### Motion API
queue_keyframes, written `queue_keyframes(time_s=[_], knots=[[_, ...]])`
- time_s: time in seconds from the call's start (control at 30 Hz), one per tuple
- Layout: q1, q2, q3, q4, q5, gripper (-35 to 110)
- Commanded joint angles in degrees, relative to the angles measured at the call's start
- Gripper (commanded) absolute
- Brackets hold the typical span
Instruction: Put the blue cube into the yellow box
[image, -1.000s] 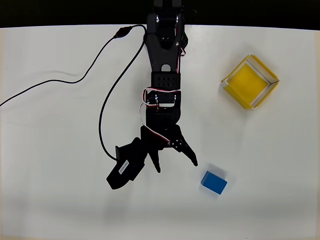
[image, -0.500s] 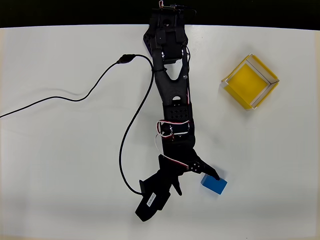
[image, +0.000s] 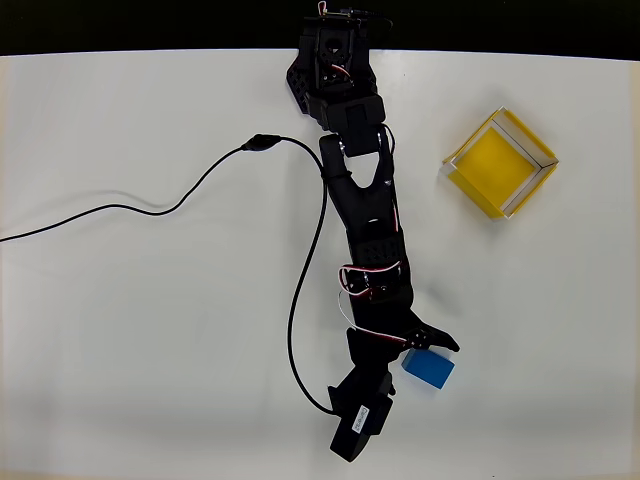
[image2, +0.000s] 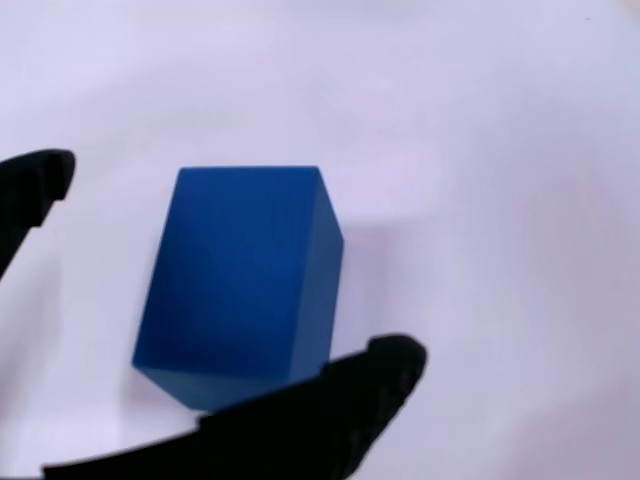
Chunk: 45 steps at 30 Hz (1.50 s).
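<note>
Straddling small matte bright-blue cube (image2: 240, 285), black two-finger tool (image2: 215, 300) spread apart, one fingertip either side, contact unclear. Cube on white table (image: 120, 330), overhead view lower right. Shallow yellow open-topped box (image: 499, 163) well apart, upper right.

- The blue cube (image: 428, 370) is a plain bright blue with no pattern; in the wrist view (image2: 240, 280) its side face reads a shade darker.
- The yellow box (image: 500, 163) has a bright yellow floor and pale whitish walls.
- The table (image: 120, 330) is plain white.
- The arm (image: 360, 210) and gripper (image: 425, 345) are black — with red and white wires.
- The cable (image: 150, 205) is black.
</note>
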Motion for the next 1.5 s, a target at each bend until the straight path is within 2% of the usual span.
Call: queue_keyframes(time_s=[0.0, 0.37, 1.07, 1.47], knots=[[-1.1, 2.1, -7.4, -2.9, -1.2, 61], [-2.5, -3.3, -10.5, -3.0, -0.3, 58], [-3.2, -7.2, -13.4, -0.4, 0.4, 28], [-3.4, -7.4, -13.3, 1.0, 1.5, 20]])
